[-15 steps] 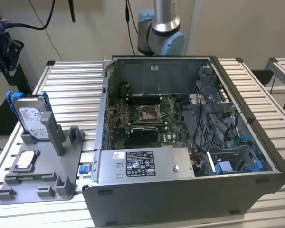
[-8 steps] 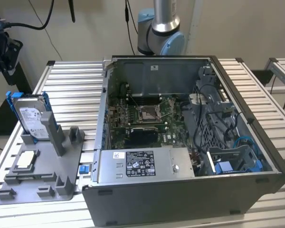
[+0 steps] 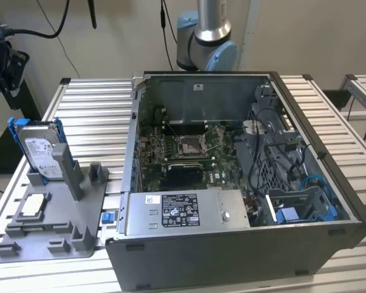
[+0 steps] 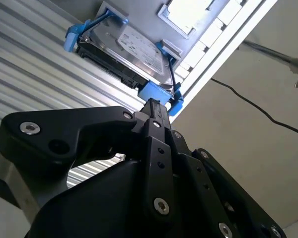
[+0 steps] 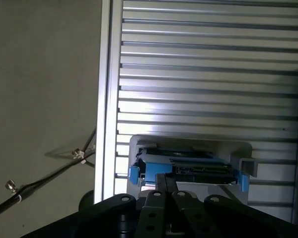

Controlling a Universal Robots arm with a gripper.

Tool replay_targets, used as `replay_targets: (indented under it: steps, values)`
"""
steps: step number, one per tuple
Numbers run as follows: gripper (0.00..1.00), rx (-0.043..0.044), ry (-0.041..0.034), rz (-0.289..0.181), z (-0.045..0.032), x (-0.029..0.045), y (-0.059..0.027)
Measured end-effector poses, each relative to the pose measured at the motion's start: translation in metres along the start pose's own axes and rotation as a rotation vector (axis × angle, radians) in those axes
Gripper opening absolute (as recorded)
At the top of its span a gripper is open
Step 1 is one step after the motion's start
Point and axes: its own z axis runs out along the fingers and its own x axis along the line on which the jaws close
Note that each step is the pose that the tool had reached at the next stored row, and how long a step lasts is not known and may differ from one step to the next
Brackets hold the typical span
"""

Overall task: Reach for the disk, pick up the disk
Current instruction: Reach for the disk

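With end effector point(image 5: 166, 179) pressed together near upright disk point(image 5: 188, 167) at desk point(image 5: 188, 74) edge, risk of bumping the blue frame point(image 5: 134, 173) and tipping it off its holder point(image 5: 188, 143).

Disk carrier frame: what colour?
Bright blue; the carrier frame on the disk shows best in the second wrist view.

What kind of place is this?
Probably a robot lab bench for PC assembly: an open computer case with its motherboard exposed, the disk standing in a grey fixture, a slatted aluminium table.
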Motion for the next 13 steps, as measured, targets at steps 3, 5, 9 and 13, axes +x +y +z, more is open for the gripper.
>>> replay_targets:
  steps: [3, 5, 9, 13]
  values:
    - [0.0, 0.0, 0.0001, -0.004, 0.0, 0.0, 0.0]
    - [0.0, 0.0, 0.0005, -0.013, 0.0, 0.0001, 0.0]
    - [0.0, 0.0001, 0.0019, -0.047, -0.0001, 0.0002, 0.0]
    - [0.0, -0.0001, 0.0038, -0.099, 0.0, 0.0003, 0.0]
